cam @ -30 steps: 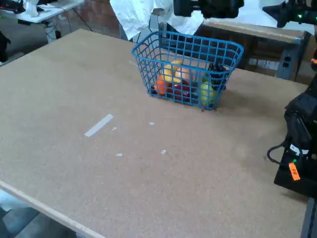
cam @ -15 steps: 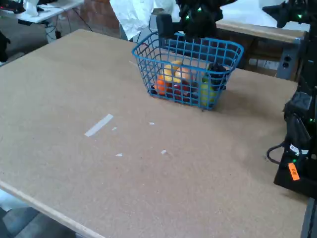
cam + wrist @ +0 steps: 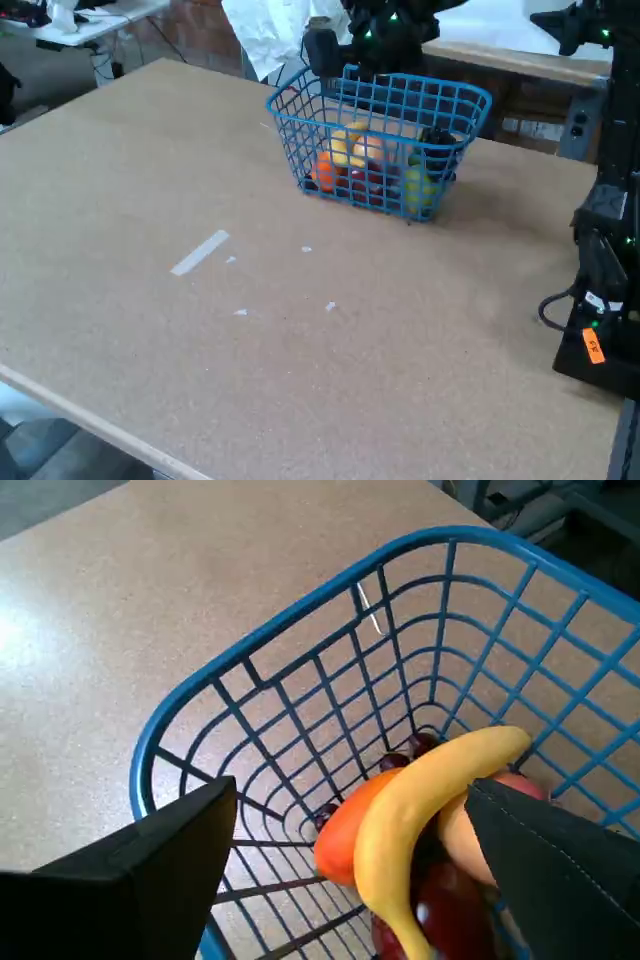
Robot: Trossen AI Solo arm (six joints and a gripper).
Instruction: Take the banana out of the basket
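The yellow curved banana (image 3: 420, 810) lies on top of the other fruit inside the blue wire basket (image 3: 250, 665). In the wrist view my gripper (image 3: 350, 795) hangs open just above the basket, its two dark fingers (image 3: 170, 850) spread to either side of the banana and touching nothing. In the fixed view the basket (image 3: 445, 100) stands at the far side of the table, the banana (image 3: 345, 142) shows through its wire wall, and the gripper (image 3: 345, 58) sits over the basket's back rim.
Packed under and beside the banana are an orange fruit (image 3: 345, 825), a red fruit (image 3: 445, 910), a yellow-green fruit (image 3: 418, 186) and a dark item (image 3: 437, 140). A tape strip (image 3: 199, 252) lies on the brown table (image 3: 300, 350). Black arm hardware (image 3: 605, 300) stands at the right edge.
The arm has come down from the top of the picture to the basket's back rim and has shifted a little to the left. The basket and fruit have not moved.
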